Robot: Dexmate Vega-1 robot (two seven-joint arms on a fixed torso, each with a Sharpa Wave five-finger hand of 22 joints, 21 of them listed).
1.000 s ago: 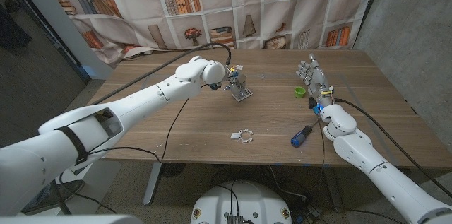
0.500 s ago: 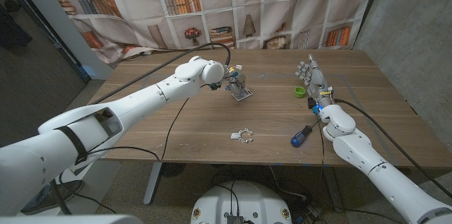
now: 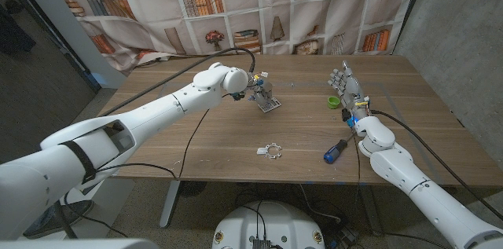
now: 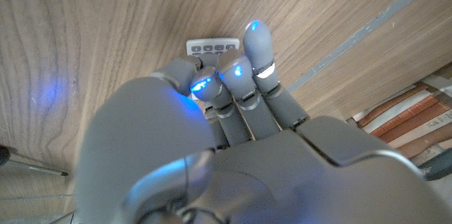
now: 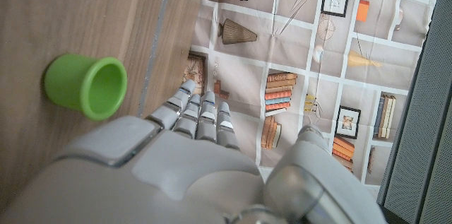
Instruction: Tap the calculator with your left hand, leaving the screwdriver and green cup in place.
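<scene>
Small white ring-shaped part (image 3: pixel 272 151) and blue-handled screwdriver (image 3: pixel 336 151): near the counter (image 3: pixel 196 139) front edge. Green cup (image 3: pixel 334 101): toward the right edge, beside right hand (image 3: pixel 349 90), fingers apart, holding nothing. Calculator (image 3: pixel 269 104): mid-counter toward the back, under left hand (image 3: pixel 260 88), fingers (image 4: pixel 260 47) extended onto it.

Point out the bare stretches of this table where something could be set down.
Widest bare stretch: the table near edge, between the left arm and the small metal ring. Also bare: the middle, between calculator and green cup. Crowded: the right side, where cup, screwdriver and right hand sit close.
</scene>
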